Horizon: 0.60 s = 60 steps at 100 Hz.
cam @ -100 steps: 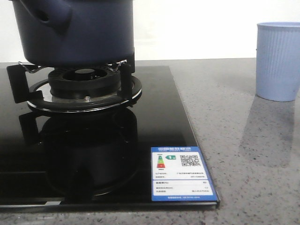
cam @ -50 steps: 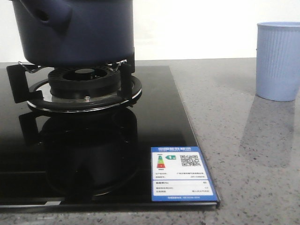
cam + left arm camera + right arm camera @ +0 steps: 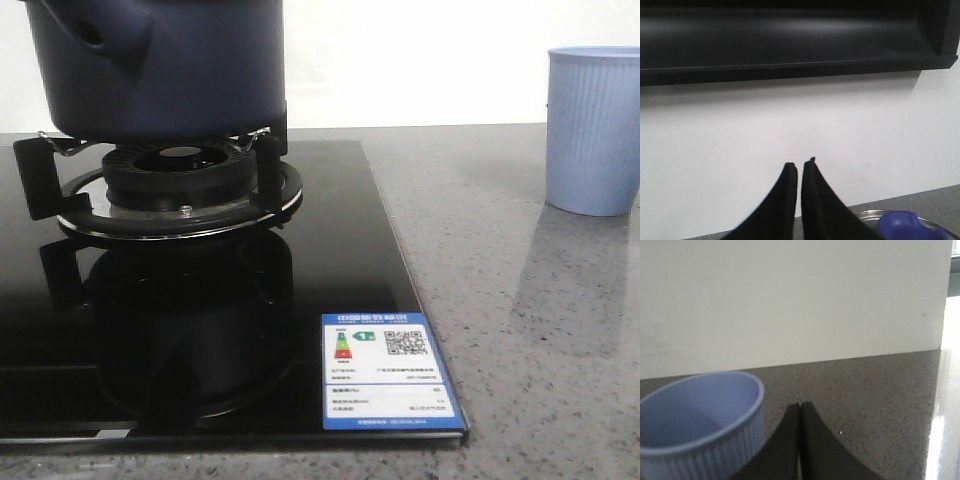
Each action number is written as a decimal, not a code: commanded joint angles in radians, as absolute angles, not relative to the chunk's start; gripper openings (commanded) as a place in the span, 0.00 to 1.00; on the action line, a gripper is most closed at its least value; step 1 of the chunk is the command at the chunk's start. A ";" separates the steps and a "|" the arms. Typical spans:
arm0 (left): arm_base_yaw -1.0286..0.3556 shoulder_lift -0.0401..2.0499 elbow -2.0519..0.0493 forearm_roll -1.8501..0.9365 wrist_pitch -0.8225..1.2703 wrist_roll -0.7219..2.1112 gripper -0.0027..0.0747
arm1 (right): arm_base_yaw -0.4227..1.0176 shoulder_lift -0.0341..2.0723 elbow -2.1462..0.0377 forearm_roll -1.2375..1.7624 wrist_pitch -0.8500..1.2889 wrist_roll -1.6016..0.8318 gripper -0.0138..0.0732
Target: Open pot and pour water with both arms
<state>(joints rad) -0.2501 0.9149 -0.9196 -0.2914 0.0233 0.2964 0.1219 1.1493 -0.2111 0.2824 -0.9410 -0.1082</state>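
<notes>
Right of the pot (image 3: 160, 65), ribbed cup (image 3: 594, 128).

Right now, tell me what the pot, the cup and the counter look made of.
Pot: likely coated metal, matte navy, no glare.
Cup: light blue plastic by its look, fine vertical ribs, dull sheen.
Counter: speckled grey stone or stone-look composite, faintly glossy.

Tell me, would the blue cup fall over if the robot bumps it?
Probably quite easily. The cup stands taller than it is wide and narrows toward its base, so a push near the rim may tip it. It looks like thin ribbed plastic and seems empty in the right wrist view, so it is likely light and might slide on the smooth counter.
</notes>
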 commanded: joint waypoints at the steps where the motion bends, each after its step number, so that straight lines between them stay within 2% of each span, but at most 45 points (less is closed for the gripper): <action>1: -0.244 0.902 -0.947 -0.293 -0.060 0.295 0.01 | 0.118 1.109 -0.289 0.332 -0.970 -0.167 0.09; 25: -0.244 0.902 -0.947 -0.293 -0.063 0.295 0.01 | 0.100 1.034 -0.448 0.338 -0.792 -0.326 0.09; 60: -0.244 0.874 -0.940 -0.293 -0.065 0.295 0.01 | 0.097 0.844 -0.623 0.230 -0.390 -0.323 0.09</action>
<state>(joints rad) -0.2501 0.9098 -0.9177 -0.2914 0.0158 0.2964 0.1022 0.9201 -0.5768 0.2704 -0.4463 -0.3137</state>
